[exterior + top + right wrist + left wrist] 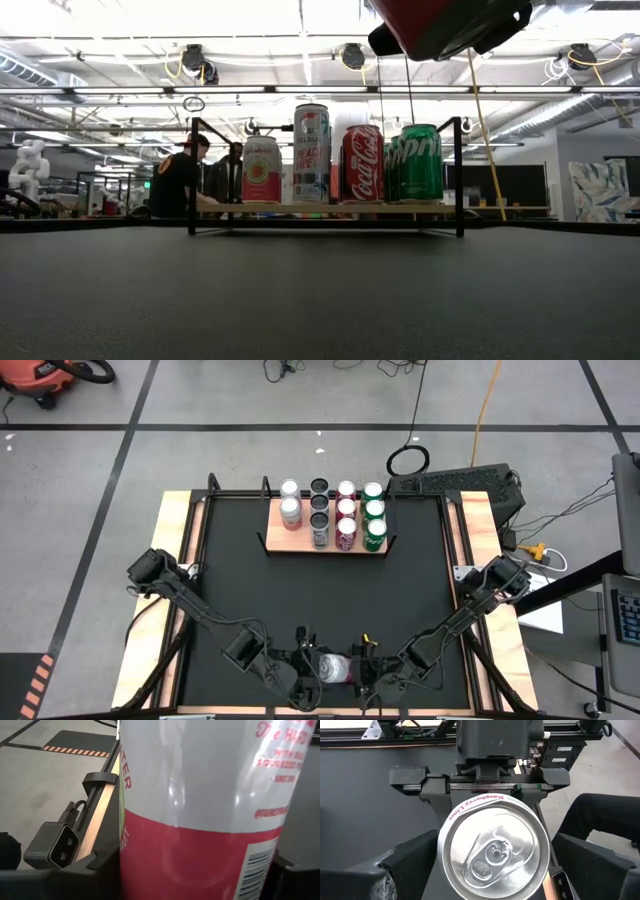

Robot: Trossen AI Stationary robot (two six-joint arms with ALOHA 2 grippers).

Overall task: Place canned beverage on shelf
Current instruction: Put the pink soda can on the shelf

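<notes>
High view, bottom centre of the frame: we find both grippers meeting at the near edge of the black mat (320,610), with a raspberry-lime can (333,668) lying sideways between them. The right gripper (364,671) is clamped across the can's body, jaws partly spread to its width; in its wrist view the can's red and silver wall fills the picture. The left gripper (303,672) faces the can's lid end with fingers fully spread and, as far as we can see, not touching it; its wrist view looks straight onto the pull-tab. We judge this arrangement to be a hand-over or re-grip, the left positioned to take the can end-on. Farther up, in the upper centre, the shelf (290,543) holds rows of cans (345,512); its left column appears one can short, so we judge that front-left spot the likely destination.
</notes>
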